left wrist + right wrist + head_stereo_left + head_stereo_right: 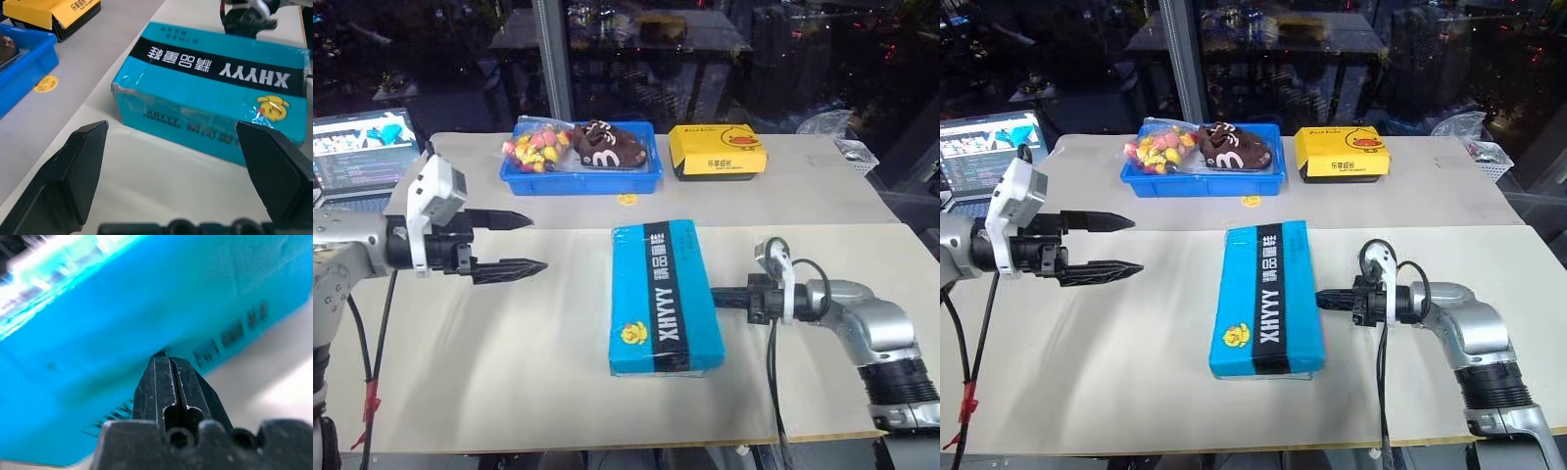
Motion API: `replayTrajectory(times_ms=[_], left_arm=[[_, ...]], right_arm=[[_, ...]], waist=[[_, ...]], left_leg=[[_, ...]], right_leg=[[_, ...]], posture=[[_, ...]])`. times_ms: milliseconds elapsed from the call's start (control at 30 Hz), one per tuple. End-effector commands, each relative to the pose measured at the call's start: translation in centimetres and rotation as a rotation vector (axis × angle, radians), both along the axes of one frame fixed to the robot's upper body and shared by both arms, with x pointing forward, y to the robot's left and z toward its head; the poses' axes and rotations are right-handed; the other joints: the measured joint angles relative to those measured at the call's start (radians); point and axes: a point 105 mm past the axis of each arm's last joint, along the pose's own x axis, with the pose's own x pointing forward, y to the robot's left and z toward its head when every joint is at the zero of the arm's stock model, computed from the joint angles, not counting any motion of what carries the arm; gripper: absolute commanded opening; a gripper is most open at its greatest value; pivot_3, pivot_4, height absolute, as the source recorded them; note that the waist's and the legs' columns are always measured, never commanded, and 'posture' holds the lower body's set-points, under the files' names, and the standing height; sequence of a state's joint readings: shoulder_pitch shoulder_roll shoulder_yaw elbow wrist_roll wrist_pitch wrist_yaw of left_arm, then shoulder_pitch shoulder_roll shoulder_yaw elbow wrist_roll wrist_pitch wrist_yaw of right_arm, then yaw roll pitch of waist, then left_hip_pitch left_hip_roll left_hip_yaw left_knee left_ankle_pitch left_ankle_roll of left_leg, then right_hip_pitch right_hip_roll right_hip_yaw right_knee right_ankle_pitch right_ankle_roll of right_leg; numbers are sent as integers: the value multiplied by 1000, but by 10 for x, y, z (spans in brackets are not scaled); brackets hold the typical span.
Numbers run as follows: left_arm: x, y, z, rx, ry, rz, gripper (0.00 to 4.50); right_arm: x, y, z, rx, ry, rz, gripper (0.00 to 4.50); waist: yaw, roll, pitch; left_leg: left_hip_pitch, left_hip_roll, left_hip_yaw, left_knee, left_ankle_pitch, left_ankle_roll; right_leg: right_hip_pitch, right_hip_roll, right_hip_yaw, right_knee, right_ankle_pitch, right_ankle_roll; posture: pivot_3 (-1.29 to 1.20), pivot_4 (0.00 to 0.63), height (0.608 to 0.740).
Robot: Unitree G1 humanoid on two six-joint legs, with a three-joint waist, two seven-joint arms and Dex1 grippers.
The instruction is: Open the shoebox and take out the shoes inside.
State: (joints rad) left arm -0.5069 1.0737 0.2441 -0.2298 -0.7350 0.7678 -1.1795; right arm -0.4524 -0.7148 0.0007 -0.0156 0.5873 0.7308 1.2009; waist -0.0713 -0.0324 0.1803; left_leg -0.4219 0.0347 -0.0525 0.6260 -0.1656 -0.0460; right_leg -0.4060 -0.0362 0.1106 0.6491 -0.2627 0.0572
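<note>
One pale table (509, 372); dark glass wall (705, 59), perhaps window, behind.

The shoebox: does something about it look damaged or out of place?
The shoebox lies closed and flat on the table. Its corner nearest the blue tray looks scuffed, with a wrinkled, pale edge. Otherwise nothing stands out.

Shoebox (664, 297), centre of frame: blue cardboard, slight sheen, film-like glare at corners, printed black stripe. Table (509, 343): pale matt board, smooth. Tray (582, 178), upper centre: glossy blue plastic. Yellow box (716, 151), upper right: printed card. Right gripper (166, 363) fingers: black, scuffed, matt. Right forearm (862, 318): silvery metal finish.
</note>
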Motion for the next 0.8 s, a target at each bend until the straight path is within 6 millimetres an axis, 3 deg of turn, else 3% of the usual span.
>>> replayTrajectory(times_ms=[33,267,467,633,733,800], left_arm=[[-7,8,23,7,-71,16,4459],[-10,12,31,-3,-83,26,4459],[-16,21,42,-2,-119,72,4459],[-27,26,53,-3,-146,104,4459],[-34,28,59,2,-152,116,4459],[-38,30,63,7,-163,126,4459]], right_arm=[[-8,13,42,116,-70,87,0],[-10,37,83,238,-134,168,0],[1,94,101,252,-237,250,0],[3,142,103,248,-280,317,0],[0,150,96,207,-280,364,0],[6,145,98,169,-300,351,0]], waist=[[0,0,1],[2,0,1],[-4,1,2],[-2,0,2],[7,0,2],[8,0,2]], left_leg=[[0,0,0,0,0,0],[0,0,0,0,0,0],[0,1,0,0,0,0],[-2,1,0,0,0,0],[-7,1,0,1,0,0],[-10,1,0,2,0,0]], right_leg=[[0,0,0,0,0,0],[0,0,0,0,0,0],[-2,1,0,1,0,0],[-5,1,0,5,0,0],[-13,1,0,10,0,-2],[-16,1,0,13,4,-8]], posture=[[0,150,740],[0,150,740],[0,150,740],[0,150,740],[0,150,740],[0,150,740]])
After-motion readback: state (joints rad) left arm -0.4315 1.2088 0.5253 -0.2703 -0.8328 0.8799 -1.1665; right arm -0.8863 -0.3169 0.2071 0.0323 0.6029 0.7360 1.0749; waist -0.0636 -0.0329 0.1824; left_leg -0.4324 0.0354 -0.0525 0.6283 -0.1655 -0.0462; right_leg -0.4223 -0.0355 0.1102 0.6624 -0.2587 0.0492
